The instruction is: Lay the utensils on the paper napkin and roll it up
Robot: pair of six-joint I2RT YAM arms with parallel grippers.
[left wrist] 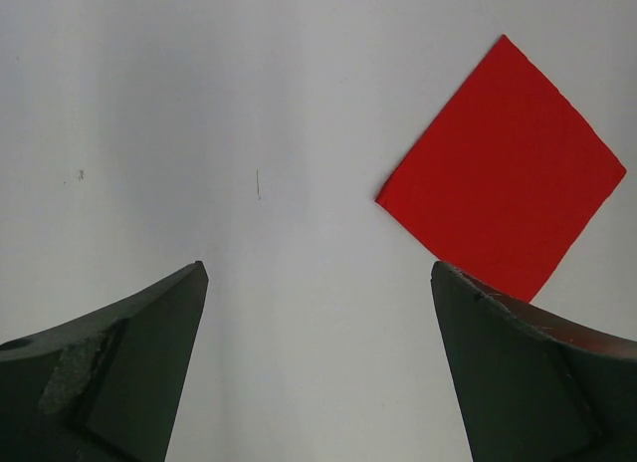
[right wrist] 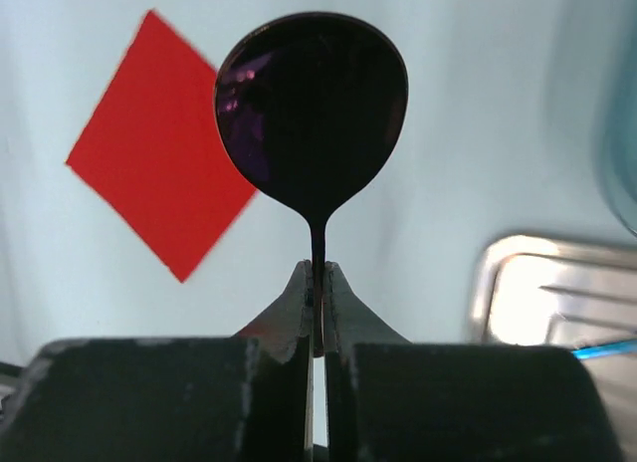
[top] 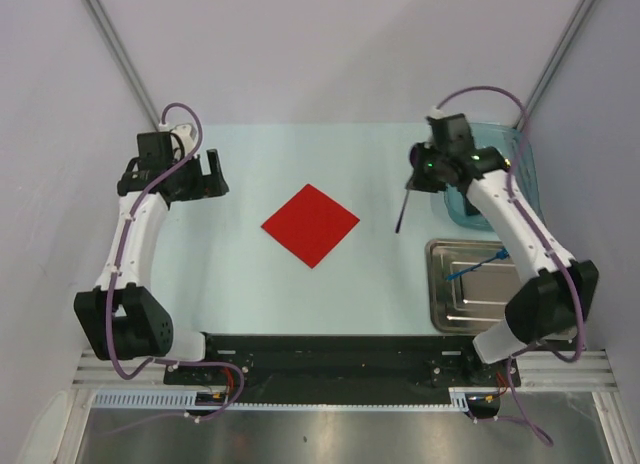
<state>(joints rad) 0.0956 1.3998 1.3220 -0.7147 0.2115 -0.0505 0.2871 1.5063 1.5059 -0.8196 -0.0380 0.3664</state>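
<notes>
Purple-bowled spoon (right wrist: 312, 114) | right fingers (right wrist: 287, 328) pinching its thin handle | left fingers (left wrist: 129, 372) spread wide over table (left wrist: 249, 104)

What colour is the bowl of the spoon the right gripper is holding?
The spoon has a dark, glossy purple bowl, clearest in the right wrist view.

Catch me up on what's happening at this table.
The right fingers are shut on the thin handle of the purple spoon, holding it between the red napkin and the metal tray. The blue utensil lies in that tray. The napkin lies flat with nothing on it, and the left fingers stand open and empty to its left.
</notes>
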